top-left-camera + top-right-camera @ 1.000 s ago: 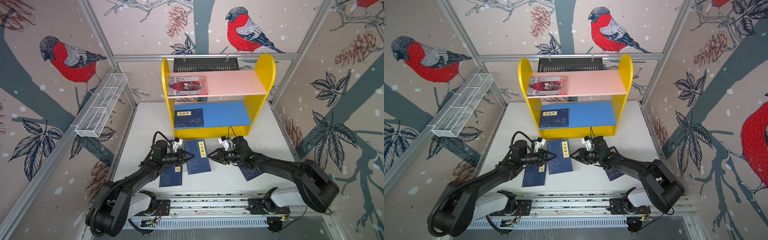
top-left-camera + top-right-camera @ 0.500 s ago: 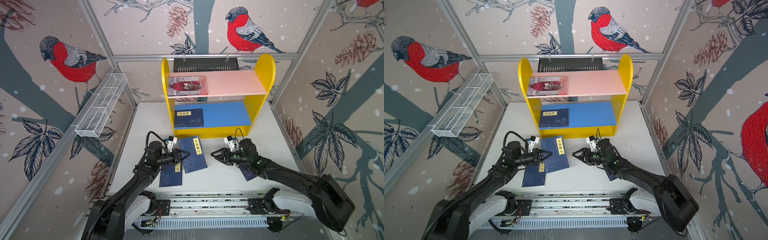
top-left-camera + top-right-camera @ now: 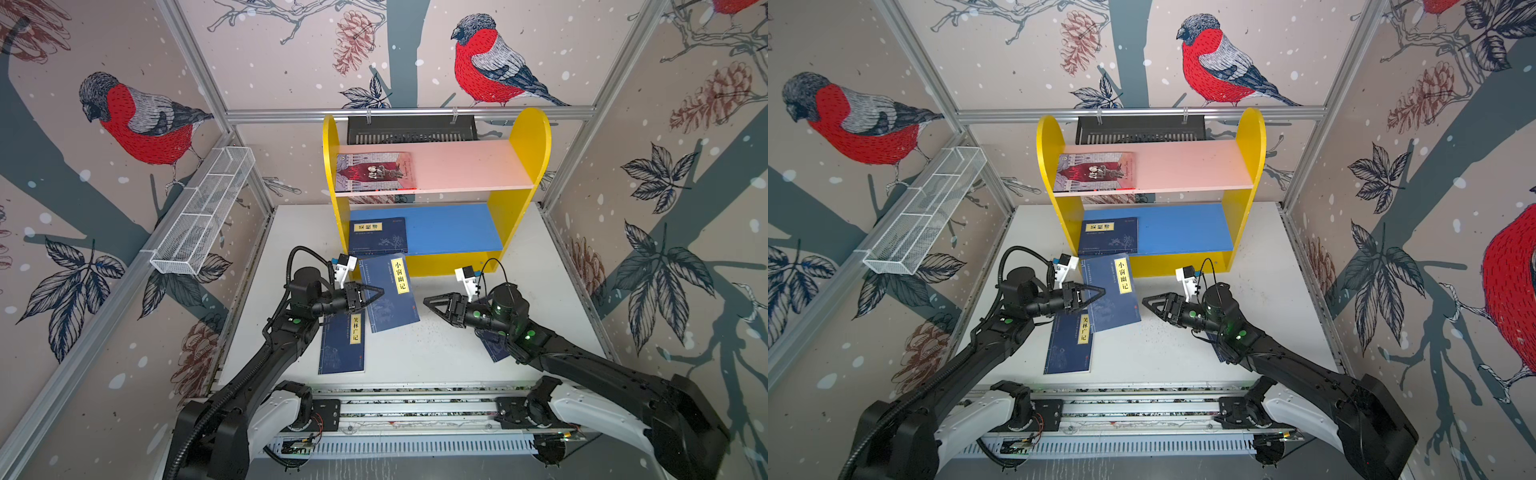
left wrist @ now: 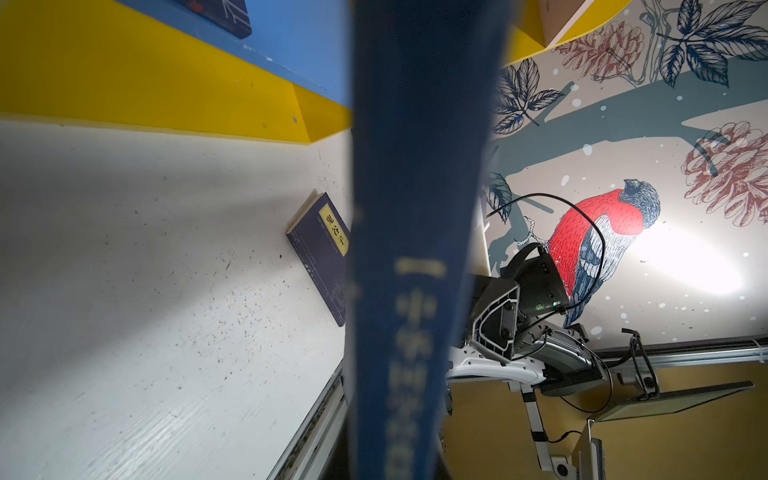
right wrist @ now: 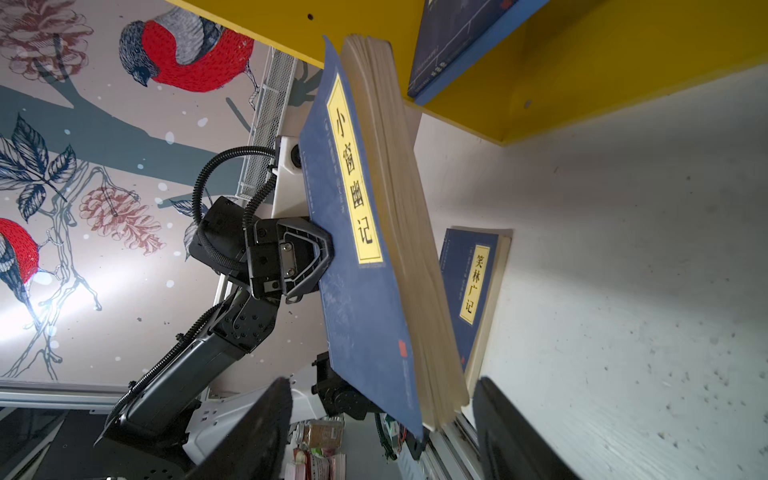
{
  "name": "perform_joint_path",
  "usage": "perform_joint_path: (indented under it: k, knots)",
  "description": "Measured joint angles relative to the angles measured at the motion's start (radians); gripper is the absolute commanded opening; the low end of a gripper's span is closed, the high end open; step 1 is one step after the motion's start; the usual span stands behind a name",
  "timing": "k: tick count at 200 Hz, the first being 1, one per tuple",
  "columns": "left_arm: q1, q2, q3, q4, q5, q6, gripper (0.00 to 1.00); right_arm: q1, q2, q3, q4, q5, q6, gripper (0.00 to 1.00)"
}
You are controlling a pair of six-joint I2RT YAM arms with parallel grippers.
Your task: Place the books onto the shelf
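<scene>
The left gripper [image 3: 375, 291] pinches a navy book [image 3: 394, 305] by its spine, tilted above the table [image 3: 419, 357] before the shelf [image 3: 528, 137]. The right gripper [image 3: 428, 301] gapes empty nearby. A second book [image 3: 341, 351] and third book [image 3: 493, 351] lie flat on the table, with a fourth book [image 3: 377, 235] on the blue board [image 3: 451, 228] and a grey book [image 3: 376, 172] on the pink board [image 3: 467, 166].

four navy books [image 3: 388, 291], one grey book [image 3: 376, 171], one shelf [image 3: 530, 137], one wire basket [image 3: 203, 216], one black tray [image 3: 411, 129], two arms [image 3: 266, 357].
</scene>
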Motion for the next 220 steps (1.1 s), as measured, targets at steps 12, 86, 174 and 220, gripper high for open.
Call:
perform_joint_path:
  k: [12,86,174,220]
  knots:
    - [0.000,0.012,0.011,0.008,0.000,-0.016,0.00,0.017,0.002,0.008,-0.001,0.007,-0.001,0.70]
    - [0.024,0.079,0.142,0.129,-0.002,-0.134,0.00,0.110,0.079,0.065,0.071,0.065,-0.004,0.71]
    - [0.035,0.087,0.101,0.204,-0.052,-0.267,0.00,0.167,0.283,0.064,0.373,0.142,0.053,0.71]
    - [0.049,0.089,0.065,0.249,-0.071,-0.341,0.00,0.199,0.396,0.107,0.542,0.172,0.087,0.70]
